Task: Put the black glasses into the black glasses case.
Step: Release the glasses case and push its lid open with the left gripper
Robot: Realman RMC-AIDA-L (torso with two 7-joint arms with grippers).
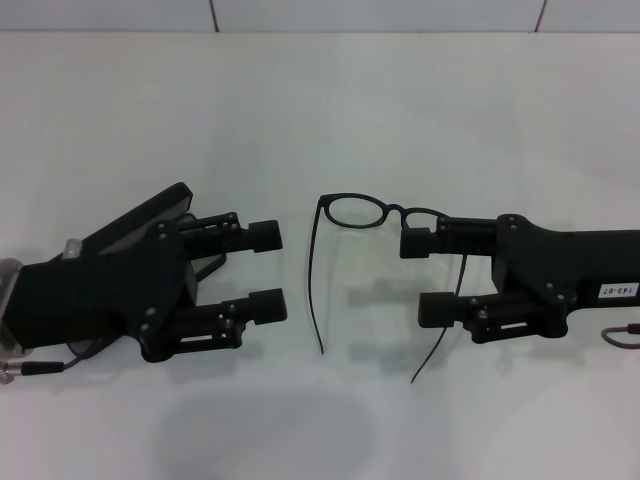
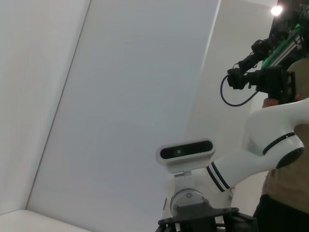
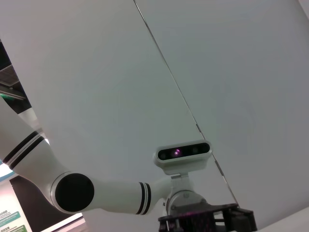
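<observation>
The black glasses (image 1: 358, 212) lie on the white table (image 1: 320, 110) at the centre of the head view, temple arms unfolded and pointing toward me. One lens shows; the other is hidden behind my right gripper's upper finger. My right gripper (image 1: 425, 276) is open above the glasses' right end, and the right temple arm (image 1: 440, 350) lies on the table well below its fingers. My left gripper (image 1: 267, 270) is open and empty, just left of the left temple arm (image 1: 314, 290). A black slab with a grey face (image 1: 140, 222) juts out behind the left gripper. It is the black glasses case.
The table's far edge (image 1: 320, 32) meets a tiled wall. Both wrist views point upward at the wall and at the opposite arm's wrist camera (image 2: 186, 151) (image 3: 183, 152) and show nothing of the table.
</observation>
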